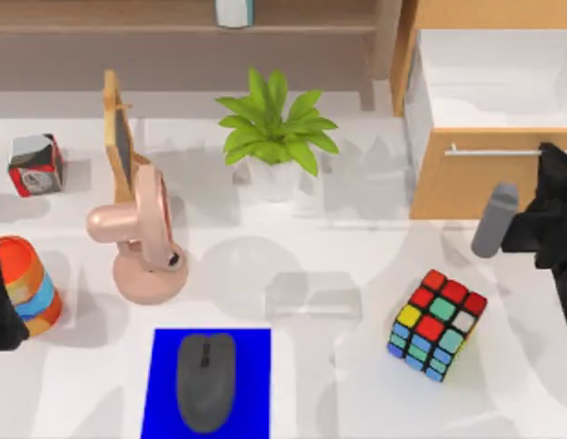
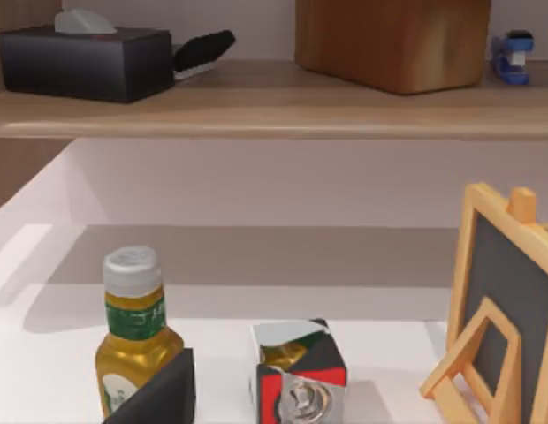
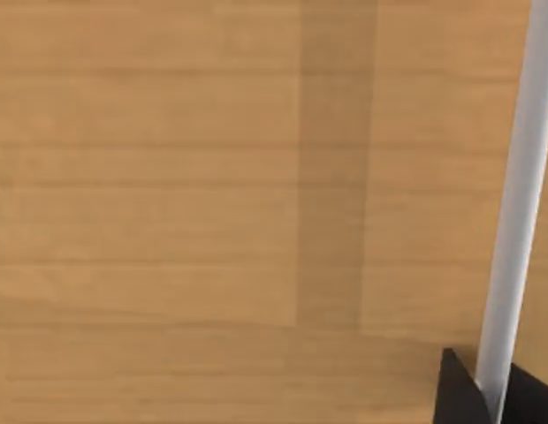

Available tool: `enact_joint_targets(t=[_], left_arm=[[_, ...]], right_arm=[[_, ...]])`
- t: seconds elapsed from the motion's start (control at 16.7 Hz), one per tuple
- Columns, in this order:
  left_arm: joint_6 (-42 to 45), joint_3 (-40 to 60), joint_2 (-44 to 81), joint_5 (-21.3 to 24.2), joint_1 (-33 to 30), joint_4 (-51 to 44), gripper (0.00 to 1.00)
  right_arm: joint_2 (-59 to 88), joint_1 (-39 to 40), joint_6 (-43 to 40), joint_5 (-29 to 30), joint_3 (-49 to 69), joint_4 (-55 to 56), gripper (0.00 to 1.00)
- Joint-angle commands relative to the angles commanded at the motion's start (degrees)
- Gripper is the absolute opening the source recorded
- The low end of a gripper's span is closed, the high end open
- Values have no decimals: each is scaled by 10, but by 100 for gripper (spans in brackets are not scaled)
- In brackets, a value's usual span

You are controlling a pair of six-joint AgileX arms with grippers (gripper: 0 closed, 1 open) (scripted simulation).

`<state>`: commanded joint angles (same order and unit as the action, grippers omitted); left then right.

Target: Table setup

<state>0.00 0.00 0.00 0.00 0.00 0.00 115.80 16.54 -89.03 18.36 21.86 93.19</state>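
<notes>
At the right edge of the top view, the right gripper (image 1: 545, 187) sits against the drawer front (image 1: 476, 178), right at its pale bar handle (image 1: 494, 151). In the right wrist view the handle (image 3: 517, 203) runs close past a dark fingertip (image 3: 460, 393) over plain wood grain, so the fingers look set about the bar, though I cannot tell whether they are closed on it or merely beside it. A grey cylinder (image 1: 495, 220) juts out just beside that arm.

My judgement is that the step in hand concerns the drawer: it stands pulled out, its white inside (image 1: 498, 78) showing. The next move calls for a straight push or pull along the drawer's travel, keeping the bar square between the fingers so it doesn't slip.

The left gripper (image 1: 2, 302) waits at the desk's left edge, near a striped orange cup (image 1: 29, 285); whether its fingers are apart or together is not clear. Its wrist view looks over a yellow bottle (image 2: 133, 340), a small red and silver cube (image 2: 299, 375) and a little easel chalkboard (image 2: 504, 309).

Across the white desk (image 1: 357, 384) lie a Rubik's cube (image 1: 437, 324), a grey mouse (image 1: 206, 380) on a blue mat (image 1: 165, 384), a pink fan (image 1: 142, 240) and a potted plant (image 1: 272, 133). Behind runs a wooden shelf (image 2: 256, 110) holding a tissue box (image 2: 84, 57), a wooden box (image 2: 393, 40) and a blue stapler (image 2: 513, 55)
</notes>
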Motion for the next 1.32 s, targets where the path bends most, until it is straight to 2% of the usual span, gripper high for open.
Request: enact_joint_targets(t=[0.3,0.66,1.08,1.32], left_arm=[[0,0,0,0,0,0,100],[0,0,0,0,0,0,100],[0,0,0,0,0,0,100],[0,0,0,0,0,0,100]], right_arm=[[28,-27,0,-26,96,-65,0],[34,-28,1,-28,107,-75,0],[87,-51,0,-51,244,-154,0],[87,-51,2,-52,247,-160,0]])
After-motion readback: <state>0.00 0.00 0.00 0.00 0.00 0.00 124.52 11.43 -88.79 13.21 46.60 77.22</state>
